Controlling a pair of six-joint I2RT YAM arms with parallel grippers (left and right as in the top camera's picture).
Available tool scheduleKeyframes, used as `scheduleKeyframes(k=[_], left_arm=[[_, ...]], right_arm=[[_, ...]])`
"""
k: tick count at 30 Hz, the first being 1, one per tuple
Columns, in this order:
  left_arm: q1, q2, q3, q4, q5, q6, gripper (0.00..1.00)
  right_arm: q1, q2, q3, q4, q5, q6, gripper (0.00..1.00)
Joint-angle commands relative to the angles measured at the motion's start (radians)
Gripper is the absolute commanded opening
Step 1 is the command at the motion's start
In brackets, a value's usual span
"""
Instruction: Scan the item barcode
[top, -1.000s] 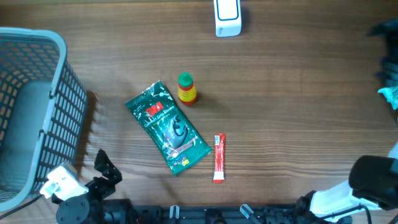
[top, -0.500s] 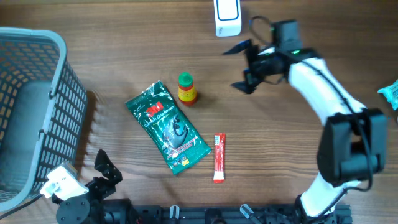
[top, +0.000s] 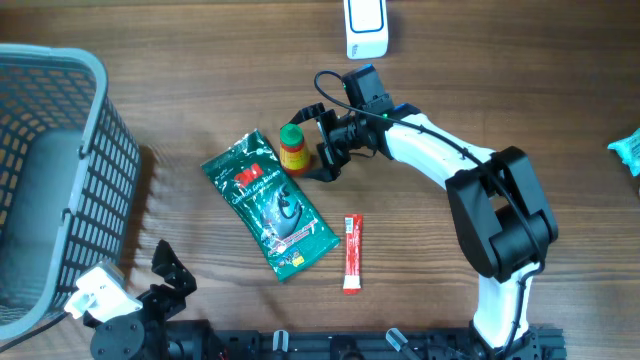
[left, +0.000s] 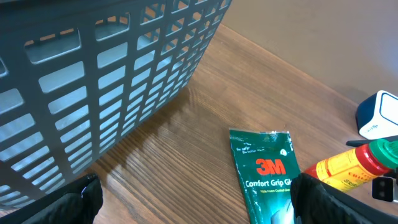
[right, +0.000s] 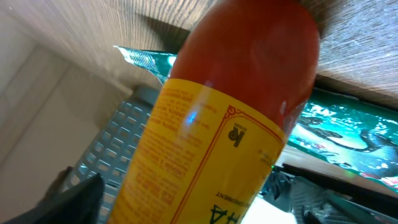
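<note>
Overhead: bottle flanked by parted right jaws

At the near left, the left gripper is seen spread wide, with nothing held. Farther out, the sauce bottle is stood upright just beyond the green pouch. It is bracketed by the right gripper, jaws parted wide and not clamped. The white scanner is set at the far edge.

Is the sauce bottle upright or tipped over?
Upright: overhead, the sauce bottle shows its green cap nearly straight over its body.
</note>
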Motion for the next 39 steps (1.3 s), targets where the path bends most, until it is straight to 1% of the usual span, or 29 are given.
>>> scheduleKeyframes(k=[1, 2, 4, 5, 8, 9, 10, 11, 12, 13, 14, 16, 19, 20, 22, 25, 26, 31, 35, 36, 39], left_arm=[[-0.006, -0.007, -0.001, 0.005, 0.005, -0.009, 1.00], [-0.006, -0.007, -0.001, 0.005, 0.005, -0.009, 1.00], [-0.006, -0.007, -0.001, 0.005, 0.005, -0.009, 1.00], [-0.006, -0.007, -0.001, 0.005, 0.005, -0.009, 1.00], [-0.006, -0.007, -0.001, 0.005, 0.005, -0.009, 1.00], [-0.006, -0.007, -0.001, 0.005, 0.005, -0.009, 1.00], [-0.006, -0.007, -0.001, 0.005, 0.005, -0.009, 1.00], [-0.006, -0.007, -0.001, 0.005, 0.005, -0.009, 1.00], [-0.006, -0.007, -0.001, 0.005, 0.005, -0.009, 1.00], [-0.006, -0.007, -0.001, 0.005, 0.005, -0.009, 1.00], [-0.006, -0.007, -0.001, 0.005, 0.005, -0.009, 1.00], [-0.006, -0.007, -0.001, 0.005, 0.005, -0.009, 1.00], [-0.006, -0.007, -0.001, 0.005, 0.005, -0.009, 1.00], [-0.006, -0.007, -0.001, 0.005, 0.005, -0.009, 1.00], [-0.006, -0.007, -0.001, 0.005, 0.005, -0.009, 1.00], [-0.006, -0.007, -0.001, 0.005, 0.005, -0.009, 1.00], [-0.006, -0.007, -0.001, 0.005, 0.005, -0.009, 1.00], [-0.006, -0.007, -0.001, 0.005, 0.005, -0.009, 1.00], [-0.006, -0.007, -0.001, 0.005, 0.005, -0.009, 1.00], [-0.006, -0.007, -0.001, 0.004, 0.004, -0.009, 1.00], [-0.006, -0.007, -0.001, 0.005, 0.005, -0.009, 1.00]], right_arm=[[-0.002, 0.024, -0.002, 0.020, -0.005, 0.034, 0.82], [-0.002, 0.024, -0.002, 0.025, -0.002, 0.033, 0.78], [-0.002, 0.024, -0.002, 0.037, -0.008, 0.021, 0.66], [-0.002, 0.024, -0.002, 0.040, -0.017, 0.019, 0.62], [-0.002, 0.024, -0.002, 0.044, -0.026, 0.000, 0.62], [-0.005, 0.024, -0.002, 0.046, -0.010, -0.036, 0.58], [-0.009, 0.024, -0.002, 0.047, 0.008, -0.072, 0.57], [-0.016, 0.024, -0.002, 0.047, 0.029, -0.141, 0.54], [-0.024, 0.024, -0.002, 0.047, 0.029, -0.192, 0.54], [-0.033, 0.024, -0.002, 0.047, 0.027, -0.243, 0.57], [-0.045, 0.024, -0.002, 0.047, 0.027, -0.300, 0.63], [-0.063, 0.024, -0.002, 0.047, 0.027, -0.348, 0.69], [-0.089, 0.023, -0.001, 0.047, 0.017, -0.415, 0.70], [-0.092, 0.023, -0.001, 0.045, 0.014, -0.462, 0.70], [-0.092, 0.023, -0.001, 0.024, 0.013, -0.583, 0.71], [-0.089, 0.023, -0.002, -0.077, 0.029, -0.745, 0.73], [-0.089, 0.023, -0.002, -0.106, 0.036, -0.821, 0.73], [-0.090, 0.023, -0.001, -0.189, 0.063, -1.103, 0.75], [-0.089, 0.023, -0.001, -0.305, 0.254, -1.199, 0.82], [-0.089, 0.023, -0.001, -0.330, 0.273, -1.223, 0.84], [-0.089, 0.019, -0.001, -0.359, 0.261, -1.275, 0.87]])
